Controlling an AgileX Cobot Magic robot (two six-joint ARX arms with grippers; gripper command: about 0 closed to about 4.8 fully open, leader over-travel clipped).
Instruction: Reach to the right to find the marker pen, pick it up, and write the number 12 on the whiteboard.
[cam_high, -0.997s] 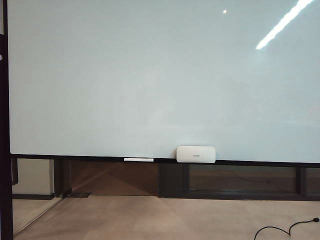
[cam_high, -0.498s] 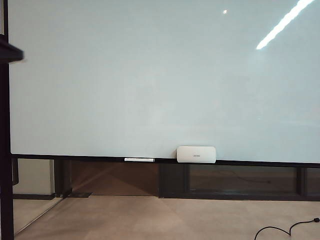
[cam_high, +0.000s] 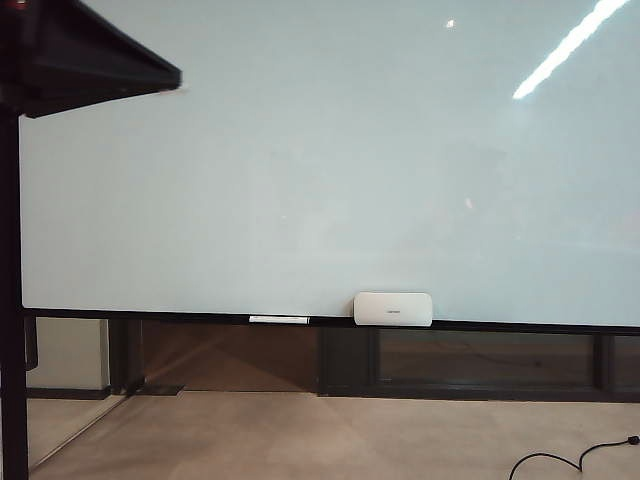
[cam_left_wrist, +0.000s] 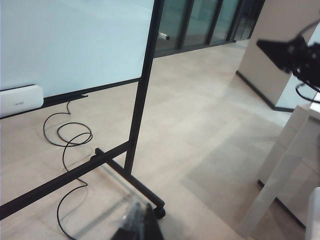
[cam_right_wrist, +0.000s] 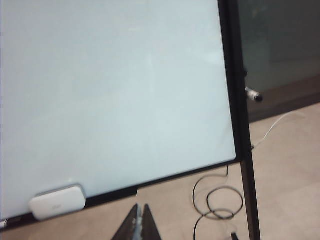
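Spotting the marker pen jutting from the outer side of the whiteboard right frame post, above the bottom rail, dark tip outward, nothing on the board yet. Judging it light, stiff and smooth-barrelled, likely slipping or rolling under a loose pinch; favouring a hold across the whitish barrel, well back from the tip. Noting the right gripper low before the bottom rail near the white box, fingers pressed together, holding nothing. Seeing the left gripper only as a blurred wedge over the floor – opening not readable.
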